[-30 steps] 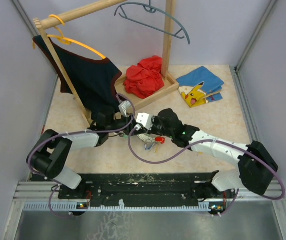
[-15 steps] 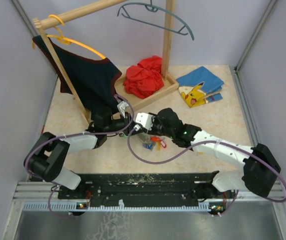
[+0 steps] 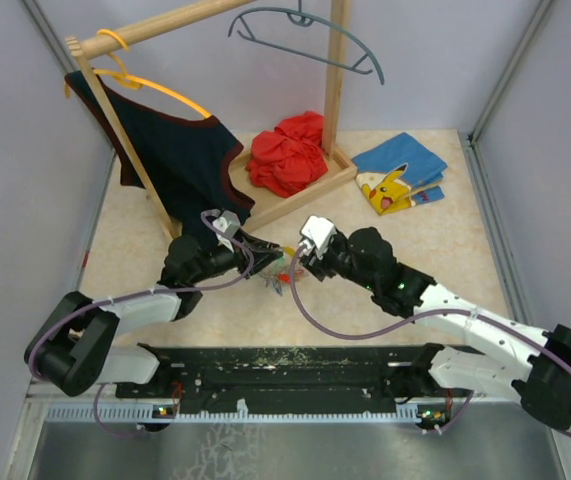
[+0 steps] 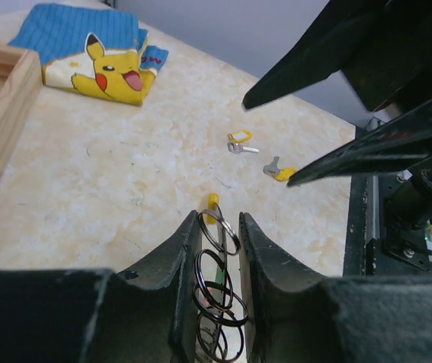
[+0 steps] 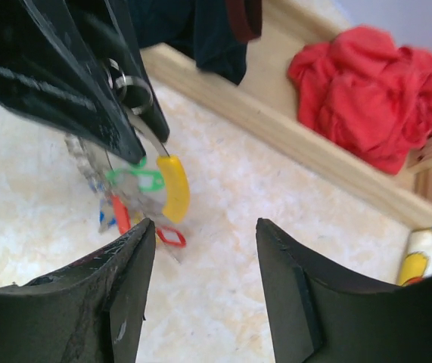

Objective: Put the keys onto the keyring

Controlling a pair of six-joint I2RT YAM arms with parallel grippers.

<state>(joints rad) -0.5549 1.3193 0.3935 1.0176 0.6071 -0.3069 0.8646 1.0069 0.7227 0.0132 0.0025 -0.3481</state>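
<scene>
Fingers (image 4: 172, 265) of the left gripper (image 4: 219, 227) are clamped on the keyring (image 4: 217, 291), well above the table (image 4: 87, 174), a little left of the middle. Keys (image 5: 136, 180) with green and red tags already hang from it, beside a yellow curved piece (image 5: 175, 189). Two loose keys (image 4: 239, 142) with yellow tags lie flat on the table to the right, well apart from the ring, so I judge the job partly done, with those two left. The right gripper (image 5: 204, 234) hangs just beside the bunch, fingers apart and holding nothing, and it stands between the ring and the loose keys. Farther off are a wooden rack (image 3: 336, 100), a red cloth (image 3: 287, 155), a dark garment (image 3: 180, 165) and a blue cartoon cloth (image 3: 405, 160).
</scene>
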